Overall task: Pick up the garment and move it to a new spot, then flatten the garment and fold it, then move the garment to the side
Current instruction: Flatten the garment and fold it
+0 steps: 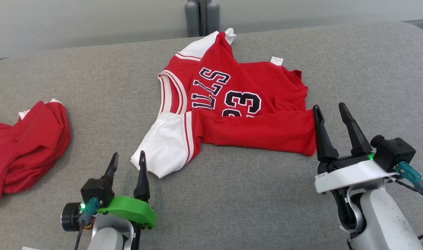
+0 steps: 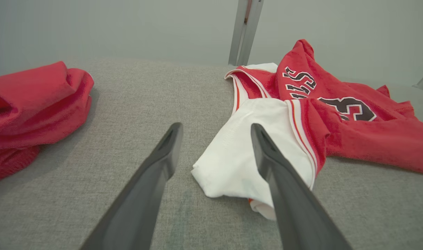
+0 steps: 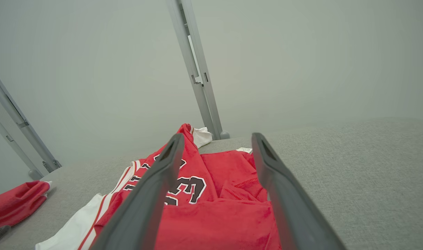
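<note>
Lying crumpled mid-frame: red-and-white garment (image 1: 253, 128) on grey surface (image 1: 232, 194).
Lower corners: left jaws and right jaws stand apart, empty.

We see a crumpled red cloth (image 1: 27, 146) lying at the left of the grey padded surface (image 1: 232, 194); grey posts (image 1: 201, 17) stand behind its far edge.

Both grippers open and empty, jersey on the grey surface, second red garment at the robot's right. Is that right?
No. The head view shows the second red garment at the robot's left. The left gripper and right gripper are open and empty; the jersey lies on the grey surface.
</note>
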### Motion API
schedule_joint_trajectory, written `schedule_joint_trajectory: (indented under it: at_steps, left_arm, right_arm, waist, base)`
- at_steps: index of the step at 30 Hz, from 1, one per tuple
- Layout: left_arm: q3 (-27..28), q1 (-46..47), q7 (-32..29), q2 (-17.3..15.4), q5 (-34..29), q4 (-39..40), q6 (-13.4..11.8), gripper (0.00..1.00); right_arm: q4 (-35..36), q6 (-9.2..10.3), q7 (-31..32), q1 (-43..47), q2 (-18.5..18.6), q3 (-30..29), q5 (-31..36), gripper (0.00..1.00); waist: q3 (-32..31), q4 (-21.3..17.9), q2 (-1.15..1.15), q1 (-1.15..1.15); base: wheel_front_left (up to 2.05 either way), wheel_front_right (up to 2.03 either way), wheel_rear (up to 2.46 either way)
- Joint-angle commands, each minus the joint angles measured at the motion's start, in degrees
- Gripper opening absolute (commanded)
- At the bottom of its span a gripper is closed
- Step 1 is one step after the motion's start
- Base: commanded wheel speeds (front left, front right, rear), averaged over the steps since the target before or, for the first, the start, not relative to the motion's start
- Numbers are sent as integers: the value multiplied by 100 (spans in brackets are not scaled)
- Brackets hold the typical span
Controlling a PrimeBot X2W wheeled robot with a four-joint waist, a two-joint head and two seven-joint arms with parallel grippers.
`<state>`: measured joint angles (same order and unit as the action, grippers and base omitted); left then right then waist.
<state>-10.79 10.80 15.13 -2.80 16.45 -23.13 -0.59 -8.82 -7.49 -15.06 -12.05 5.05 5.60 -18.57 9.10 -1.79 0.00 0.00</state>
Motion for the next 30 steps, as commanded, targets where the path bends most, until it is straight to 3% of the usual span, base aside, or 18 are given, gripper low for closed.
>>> schedule_joint_trajectory:
  at_steps: [1,9,26,29,30]
  left_arm:
    - [-14,116,3,-18,-103,-144,-59,100]
    - [47,484,3,-32,-306,-1276,-404,100]
    - [149,968,-4,-74,-416,-2280,-334,100]
    - [87,1001,-8,-69,-446,-2375,-230,0]
    - [82,1005,-8,-67,-438,-2371,-210,0]
  right_arm:
    - [2,0,-17,-12,-5,-16,16,100]
    - [-6,0,-17,-24,-43,7,10,100]
    - [-156,0,-17,-60,-112,-89,66,100]
    - [-202,0,-17,-48,-112,-132,98,100]
    - [-221,0,-17,-46,-110,-149,109,100]
  waist:
    - [12,-24,0,0]
    - [134,-202,0,0]
    - [283,-329,0,0]
    - [259,-309,0,0]
    - [248,-296,0,0]
  base:
    - [0,0,0]
    - [0,0,0]
    - [0,0,0]
    - [0,0,0]
    - [0,0,0]
